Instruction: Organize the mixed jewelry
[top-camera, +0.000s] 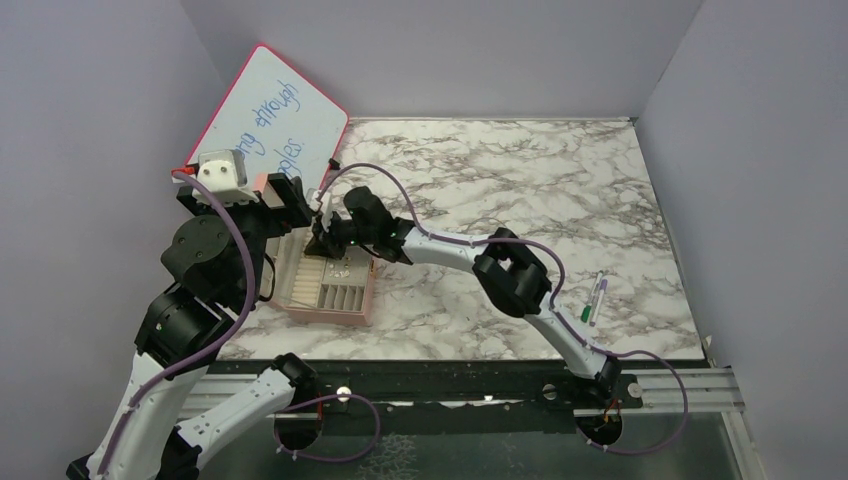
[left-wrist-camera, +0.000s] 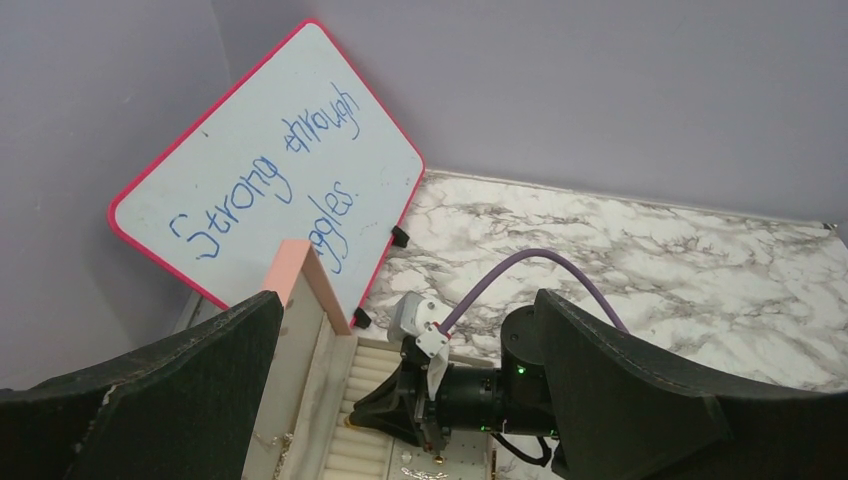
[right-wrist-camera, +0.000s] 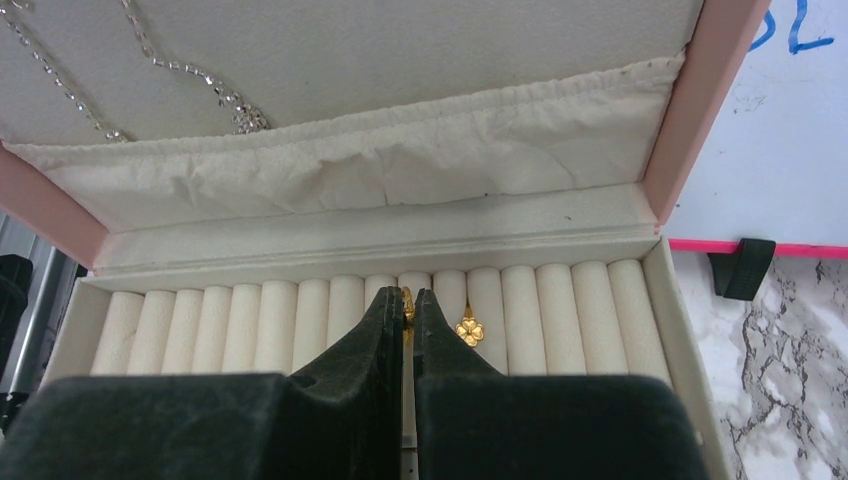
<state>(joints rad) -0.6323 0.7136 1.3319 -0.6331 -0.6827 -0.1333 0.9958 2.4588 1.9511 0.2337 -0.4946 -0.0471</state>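
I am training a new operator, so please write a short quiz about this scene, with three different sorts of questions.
1. True or false: the pink box stands open.
2. Where does the clover-shaped gold piece sit? A) between two white rolls B) on the marble table C) in the lid pocket
3. Fill in: the right fingers are nearly ___ on a tiny gold piece at the rolls.
Key: 1 true; 2 A; 3 shut.
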